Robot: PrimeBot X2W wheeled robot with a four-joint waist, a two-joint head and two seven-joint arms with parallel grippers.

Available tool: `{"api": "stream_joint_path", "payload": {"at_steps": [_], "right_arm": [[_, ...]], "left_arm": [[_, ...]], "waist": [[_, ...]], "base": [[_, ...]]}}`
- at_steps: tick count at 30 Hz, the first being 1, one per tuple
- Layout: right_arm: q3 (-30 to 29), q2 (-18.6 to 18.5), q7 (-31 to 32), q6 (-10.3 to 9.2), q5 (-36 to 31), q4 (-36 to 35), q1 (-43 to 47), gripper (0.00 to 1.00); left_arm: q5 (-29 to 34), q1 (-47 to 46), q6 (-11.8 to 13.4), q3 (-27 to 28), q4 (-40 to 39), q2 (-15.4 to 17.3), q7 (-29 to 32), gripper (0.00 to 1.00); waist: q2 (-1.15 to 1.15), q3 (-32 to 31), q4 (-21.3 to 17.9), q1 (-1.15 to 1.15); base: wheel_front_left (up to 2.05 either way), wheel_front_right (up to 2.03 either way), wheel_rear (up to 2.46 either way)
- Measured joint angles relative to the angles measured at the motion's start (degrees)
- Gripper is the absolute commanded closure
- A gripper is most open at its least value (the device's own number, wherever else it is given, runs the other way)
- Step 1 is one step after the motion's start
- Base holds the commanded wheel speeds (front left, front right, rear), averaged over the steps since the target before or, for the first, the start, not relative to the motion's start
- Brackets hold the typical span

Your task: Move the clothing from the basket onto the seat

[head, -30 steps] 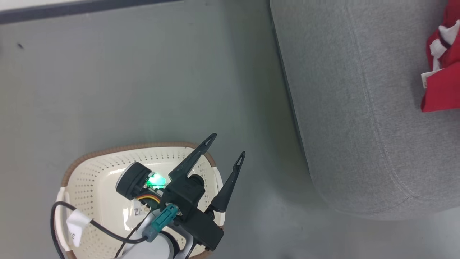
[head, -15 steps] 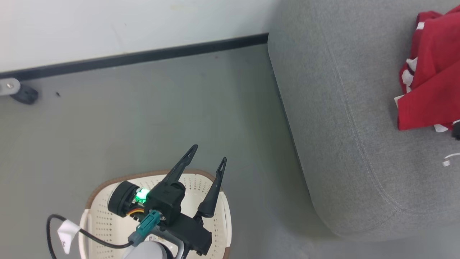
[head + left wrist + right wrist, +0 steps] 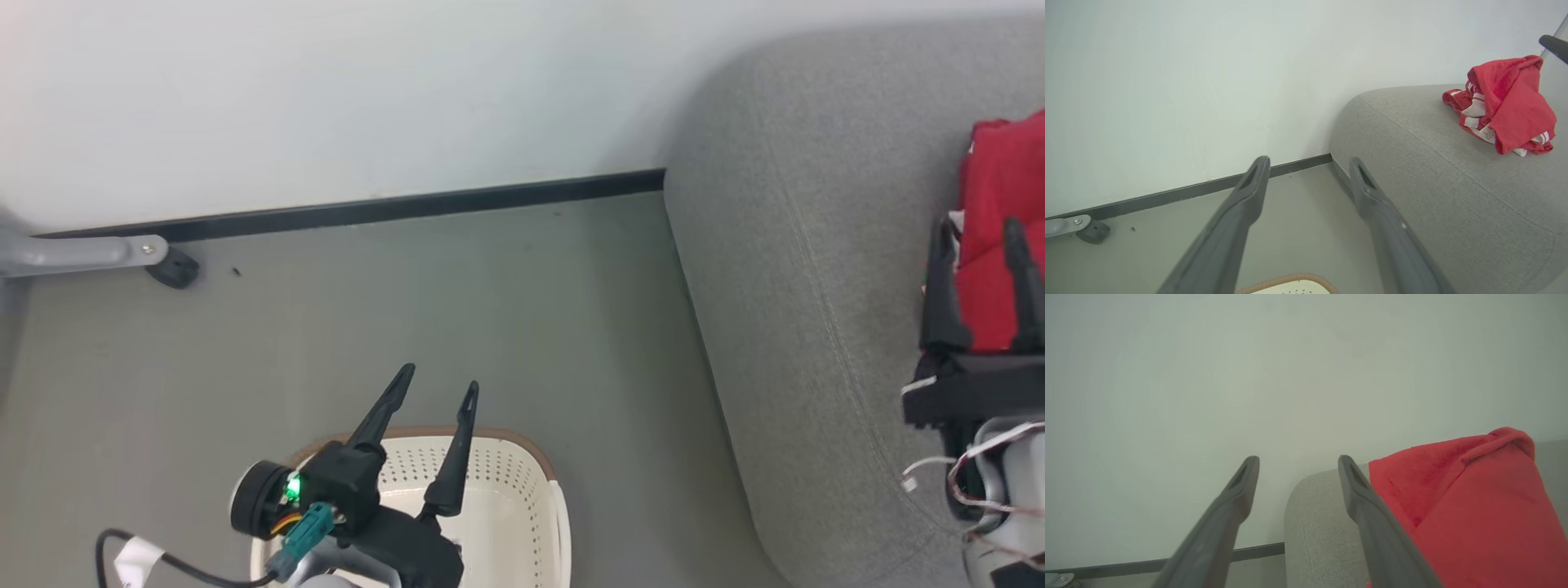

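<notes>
SEAT: The wide grey upholstered seat [image 3: 800, 327] takes up the right of the head view, rounded at its corner and crossed by a seam, with a white wall behind it.

BASKET: The cream perforated basket [image 3: 510, 498] stands on the grey floor to the left of the seat and well apart from the clothing. The part of its inside in view is bare plastic, and the left arm hides the rest.

CLOTHING: The clothing [image 3: 1511, 106] lies bunched in one bright red heap on the seat top. A plain layer is draped over a piece with white-striped edges, and a small white tag hangs at the near side.

HANDLING: It looks light, limp and harmless to squeeze. It would likely sag, unfold and trail from any pinch, and a thin single layer could slide out of the grip.

WHERE TO HOLD: The raised fold at the crest of the heap looks best, where layers double up. The loose striped hem looks poorer.

RIGHT GRIPPER: The right gripper [image 3: 979, 224] is over the seat with its jaws spread wide and nothing between them. In its wrist view the red fabric sits just beside one finger, and whether they touch cannot be told.

LEFT GRIPPER: The left gripper [image 3: 438, 377] hangs above the basket's far rim, jaws wide apart and empty, its fingers pointing toward the wall.
</notes>
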Motion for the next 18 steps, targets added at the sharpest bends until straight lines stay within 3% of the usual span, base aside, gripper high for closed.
{"api": "stream_joint_path", "payload": {"at_steps": [18], "right_arm": [[5.9,4.2,0.0,0.97,-2.3,-3.0,11.1,0.00]], "left_arm": [[-2.2,8.0,0.5,9.5,3.8,0.5,-2.7,0.00]], "waist": [[0.01,-8.9,6.6,0.00]], "base": [[0.00,0.00,0.00]]}}
